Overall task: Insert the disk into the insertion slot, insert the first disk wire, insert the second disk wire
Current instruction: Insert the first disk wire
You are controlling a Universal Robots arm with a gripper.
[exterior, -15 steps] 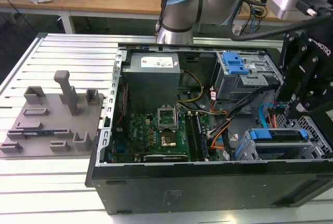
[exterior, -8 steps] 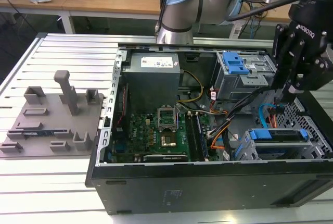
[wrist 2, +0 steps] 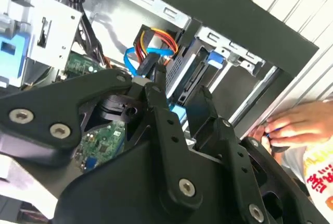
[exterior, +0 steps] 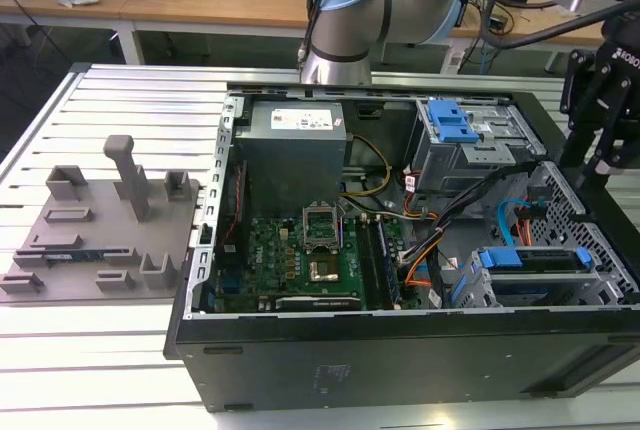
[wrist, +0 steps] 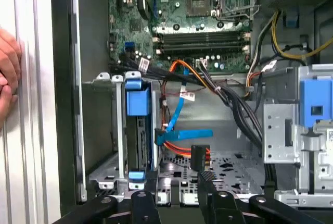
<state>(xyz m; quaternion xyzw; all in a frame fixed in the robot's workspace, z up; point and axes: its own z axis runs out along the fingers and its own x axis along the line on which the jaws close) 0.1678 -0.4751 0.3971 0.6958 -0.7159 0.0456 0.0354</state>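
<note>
Black two-finger gripper (wrist: 173, 185): jaws apart, empty. Silver disk (wrist: 137, 104) w/ blue caddy seated in grey perforated-metal slot (wrist: 118, 140), beside one jaw. Black wire plug (wrist: 200, 157) just ahead; jaws spread prob. to straddle it.

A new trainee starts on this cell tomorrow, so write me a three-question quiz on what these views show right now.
1. True or false: the disk sits inside the insertion slot.
2. In the first wrist view, what shows outside the computer case wall? A) a person's hand B) a screwdriver C) a second disk
3. Fill in: the flat cable beside the disk is coloured ____.
Key: 1 true; 2 A; 3 blue.
</note>
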